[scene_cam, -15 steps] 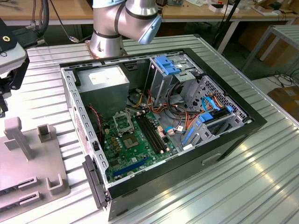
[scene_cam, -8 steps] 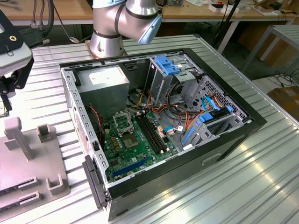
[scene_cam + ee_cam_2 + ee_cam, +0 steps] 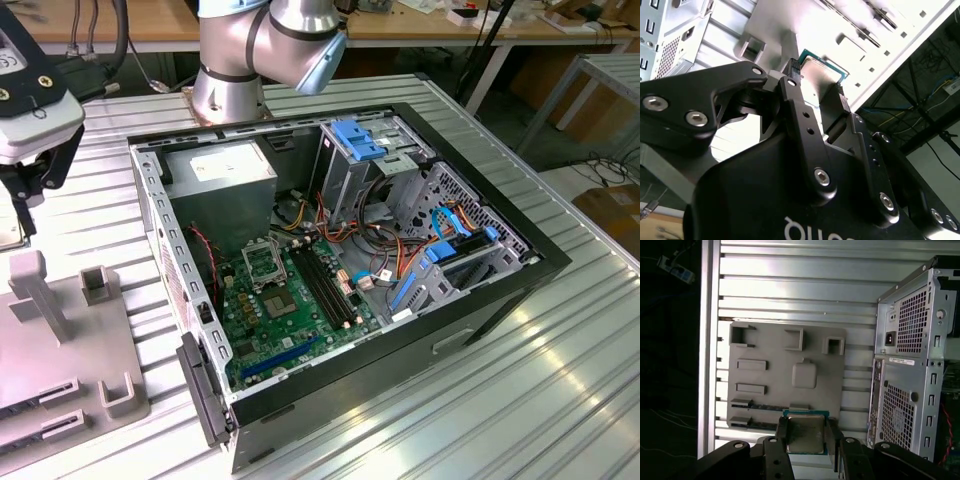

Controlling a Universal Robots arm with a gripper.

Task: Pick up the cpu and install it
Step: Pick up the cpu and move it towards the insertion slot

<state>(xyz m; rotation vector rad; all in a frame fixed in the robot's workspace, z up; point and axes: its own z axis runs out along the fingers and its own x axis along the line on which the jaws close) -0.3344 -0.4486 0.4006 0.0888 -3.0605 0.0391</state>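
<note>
Black gripper (image 3: 807, 436) clamps 2 opposite edges of the small square silver-topped cpu (image 3: 803, 430), level above the grey moulded fixture tray (image 3: 770, 377); the edge hold likely spares its contacts.

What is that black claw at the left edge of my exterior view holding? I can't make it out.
Observer: The cpu. In both wrist views the gripper is shut on it, clamping two opposite edges.
Operator: What does it look like?
Observer: A flat square. The second wrist view shows a silver-grey metal top with a thin green rim.
Operator: Is it over the computer?
Observer: No. In the first wrist view it sits against the edge of the grey tray, and the vented back of the case stands beside that tray.
</note>
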